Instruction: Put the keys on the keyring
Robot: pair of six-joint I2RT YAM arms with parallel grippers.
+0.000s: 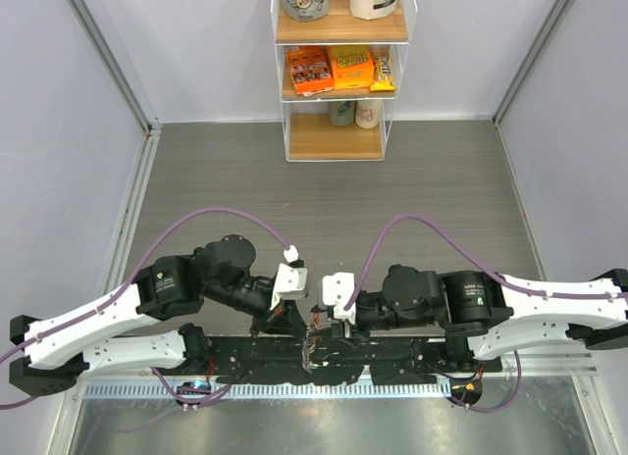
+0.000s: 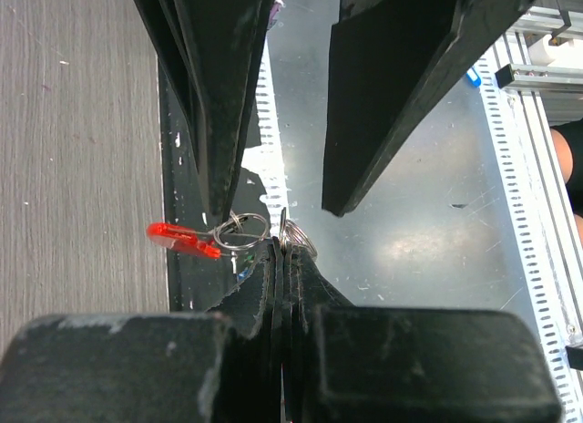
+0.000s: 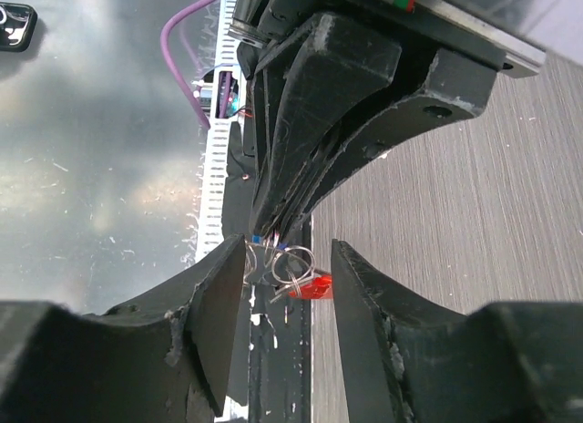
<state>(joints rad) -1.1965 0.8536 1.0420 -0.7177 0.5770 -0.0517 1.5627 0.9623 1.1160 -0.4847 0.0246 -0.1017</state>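
Finds the keyring (image 2: pixel 241 232) pinched in the pressed-together left jaws over the near edge of the desk (image 2: pixel 82 122), red fob (image 2: pixel 182 239) lying crosswise toward the desk, ring between the tips of the spread right jaws.

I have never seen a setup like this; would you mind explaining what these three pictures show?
A left arm and a right arm are bolted at the near edge of a table. The overhead picture looks down on both; the other two come from a camera on each wrist. The left end effector, a two-finger clamp, is shut on the keyring; its red fob sticks out sideways. The right end effector is open, its fingers either side of the rings. A shelf of snacks stands beyond.
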